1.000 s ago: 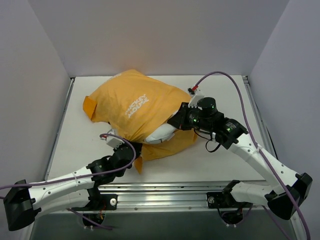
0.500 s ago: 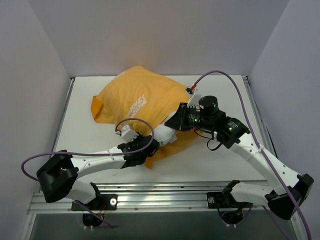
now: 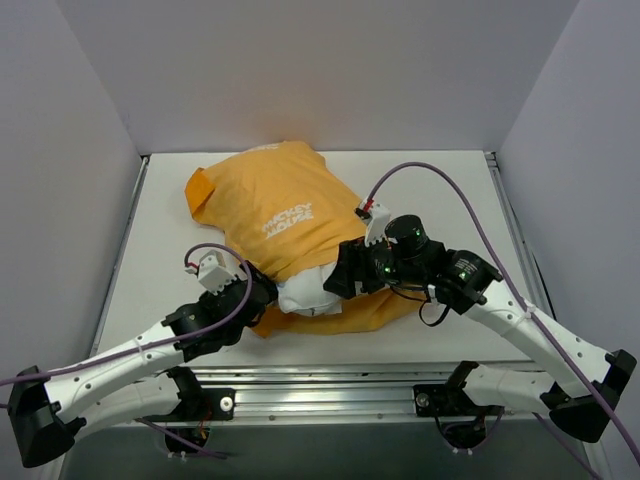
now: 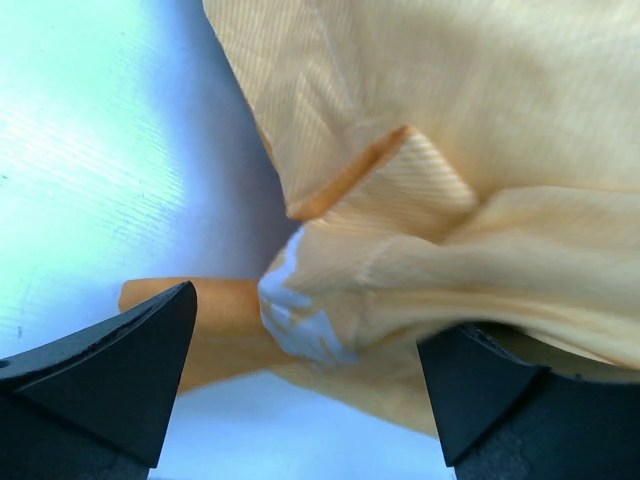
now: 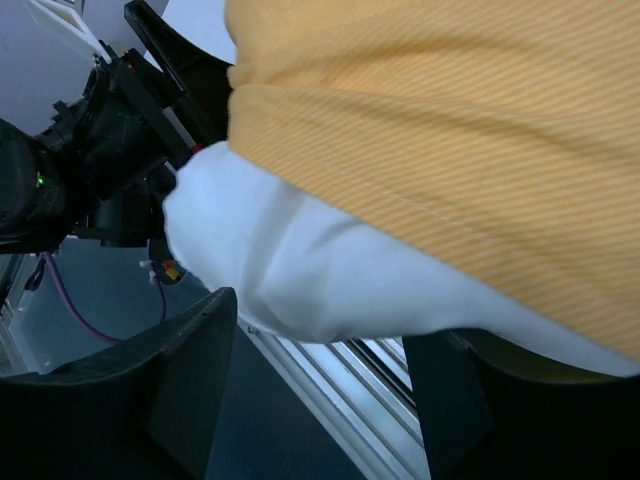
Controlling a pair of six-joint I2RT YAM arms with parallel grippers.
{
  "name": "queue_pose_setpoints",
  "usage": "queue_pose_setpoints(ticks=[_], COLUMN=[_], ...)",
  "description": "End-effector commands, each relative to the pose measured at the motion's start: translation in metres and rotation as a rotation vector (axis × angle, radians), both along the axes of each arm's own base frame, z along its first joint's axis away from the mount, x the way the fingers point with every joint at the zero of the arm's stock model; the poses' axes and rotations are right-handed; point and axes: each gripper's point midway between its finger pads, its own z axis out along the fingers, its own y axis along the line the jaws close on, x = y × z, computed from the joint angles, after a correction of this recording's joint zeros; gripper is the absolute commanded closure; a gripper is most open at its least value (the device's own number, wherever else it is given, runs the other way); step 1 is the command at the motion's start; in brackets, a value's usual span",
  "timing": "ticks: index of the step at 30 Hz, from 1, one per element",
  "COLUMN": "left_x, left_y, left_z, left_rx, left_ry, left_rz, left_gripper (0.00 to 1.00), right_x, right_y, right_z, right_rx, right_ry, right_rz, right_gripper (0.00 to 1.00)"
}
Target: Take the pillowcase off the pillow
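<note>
pillowcase (image 3: 275,200) mid-counter (image 3: 160,260), pillow (image 3: 305,292) bare at near end | left pincer (image 4: 305,322) spread wide, fabric corner between, untouched | right pincer (image 5: 320,318) straddles bare pillow; whether squeezing, cannot tell

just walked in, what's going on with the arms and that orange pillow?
Both arms are at the near, open end of the orange pillowcase, where the white pillow pokes out. The left gripper is open around bunched pillowcase fabric. The right gripper straddles the exposed pillow corner; whether it grips is unclear. Most of the pillow is inside the case, so removal isn't done.
</note>
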Motion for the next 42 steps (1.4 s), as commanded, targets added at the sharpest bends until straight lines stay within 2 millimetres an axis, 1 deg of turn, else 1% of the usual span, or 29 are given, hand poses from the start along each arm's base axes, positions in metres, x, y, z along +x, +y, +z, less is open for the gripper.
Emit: queue_pose_setpoints(ticks=[1, 2, 3, 6, 8, 9, 10, 12, 13, 14, 16, 17, 19, 20, 21, 22, 23, 26, 28, 30, 32, 33, 35, 36, 37, 38, 39, 41, 42], left_x=[-0.012, -0.016, -0.018, -0.022, -0.023, -0.021, -0.021, -0.016, -0.014, -0.008, -0.001, 0.005, 0.020, 0.030, 0.040, 0.047, 0.056, 0.084, 0.100, 0.112, 0.122, 0.128, 0.136, 0.136, 0.138, 0.136, 0.131, 0.119, 0.110], left_y=[0.006, 0.010, 0.009, 0.008, 0.006, 0.003, 0.001, -0.004, -0.006, -0.010, -0.013, -0.022, -0.021, -0.032, -0.033, -0.036, -0.042, -0.063, -0.076, -0.082, -0.075, -0.072, -0.057, -0.050, -0.044, -0.033, -0.027, -0.017, -0.012], left_z=[0.017, 0.017, 0.021, 0.025, 0.022, 0.022, 0.018, 0.015, 0.009, 0.008, -0.005, -0.005, -0.018, -0.012, -0.021, -0.020, -0.016, 0.002, 0.019, 0.038, 0.047, 0.059, 0.067, 0.078, 0.086, 0.090, 0.105, 0.108, 0.121], left_rx=[0.003, 0.014, 0.004, -0.003, -0.006, -0.011, -0.006, -0.021, -0.013, -0.033, -0.028, -0.051, -0.048, -0.072, -0.053, -0.042, -0.037, 0.009, 0.002, 0.013, 0.048, 0.046, 0.066, 0.062, 0.060, 0.076, 0.069, 0.075, 0.059], left_ry=[0.017, 0.034, 0.042, 0.060, 0.082, 0.081, 0.094, 0.095, 0.110, 0.109, 0.140, 0.134, 0.162, 0.137, 0.154, 0.145, 0.124, 0.073, 0.035, -0.012, -0.034, -0.057, -0.066, -0.082, -0.094, -0.091, -0.123, -0.117, -0.144], left_rz=[-0.067, -0.074, -0.088, -0.109, -0.122, -0.125, -0.132, -0.133, -0.136, -0.144, -0.148, -0.182, -0.171, -0.214, -0.209, -0.219, -0.229, -0.303, -0.333, -0.348, -0.337, -0.327, -0.303, -0.292, -0.277, -0.254, -0.243, -0.233, -0.231], left_gripper=[0.05, 0.06, 0.06, 0.06, 0.06, 0.06, 0.06, 0.06, 0.06, 0.06, 0.06, 0.06, 0.06, 0.06, 0.05, 0.05, 0.05, 0.06, 0.06, 0.06, 0.06, 0.06, 0.06, 0.06, 0.06, 0.06, 0.06, 0.06, 0.06], right_x=[0.015, 0.020, 0.022, 0.037, 0.049, 0.062, 0.068, 0.083, 0.089, 0.093, 0.085, 0.081, 0.068, 0.059, 0.046, 0.036, 0.012, -0.022, -0.033, -0.029, -0.016, -0.008, 0.008, 0.022, 0.031, 0.041, 0.051, 0.067, 0.073], right_y=[-0.015, -0.019, -0.026, -0.043, -0.057, -0.069, -0.078, -0.089, -0.098, -0.095, -0.089, -0.085, -0.062, -0.051, -0.038, -0.028, -0.013, 0.019, 0.022, 0.026, 0.021, 0.019, 0.015, 0.010, 0.011, 0.015, 0.015, 0.025, 0.028], right_z=[0.030, 0.040, 0.038, 0.041, 0.038, 0.036, 0.016, -0.008, -0.041, -0.053, -0.095, -0.107, -0.116, -0.125, -0.121, -0.119, -0.125, -0.113, -0.113, -0.103, -0.105, -0.106, -0.110, -0.120, -0.116, -0.112, -0.115, -0.099, -0.104], right_rx=[-0.094, -0.107, -0.144, -0.201, -0.229, -0.236, -0.271, -0.305, -0.354, -0.350, -0.369, -0.360, -0.258, -0.214, -0.159, -0.125, -0.122, -0.034, -0.015, 0.019, -0.014, -0.034, -0.059, -0.081, -0.068, -0.043, -0.040, -0.012, -0.030], right_ry=[-0.177, -0.203, -0.204, -0.237, -0.246, -0.244, -0.211, -0.173, -0.105, -0.093, 0.005, 0.035, 0.096, 0.112, 0.123, 0.141, 0.150, 0.155, 0.168, 0.133, 0.081, 0.058, 0.030, 0.045, 0.040, 0.028, 0.033, -0.013, -0.015], right_rz=[0.009, -0.012, -0.031, -0.108, -0.178, -0.233, -0.257, -0.305, -0.318, -0.311, -0.276, -0.257, -0.196, -0.161, -0.108, -0.101, -0.032, 0.055, 0.065, 0.054, 0.005, -0.020, -0.054, -0.077, -0.081, -0.084, -0.097, -0.100, -0.102], right_gripper=[0.33, 0.28, 0.26, 0.23, 0.21, 0.21, 0.20, 0.20, 0.20, 0.20, 0.21, 0.24, 0.28, 0.33, 0.35, 0.36, 0.38, 0.38, 0.38, 0.38, 0.38, 0.38, 0.37, 0.37, 0.37, 0.37, 0.37, 0.37, 0.37])
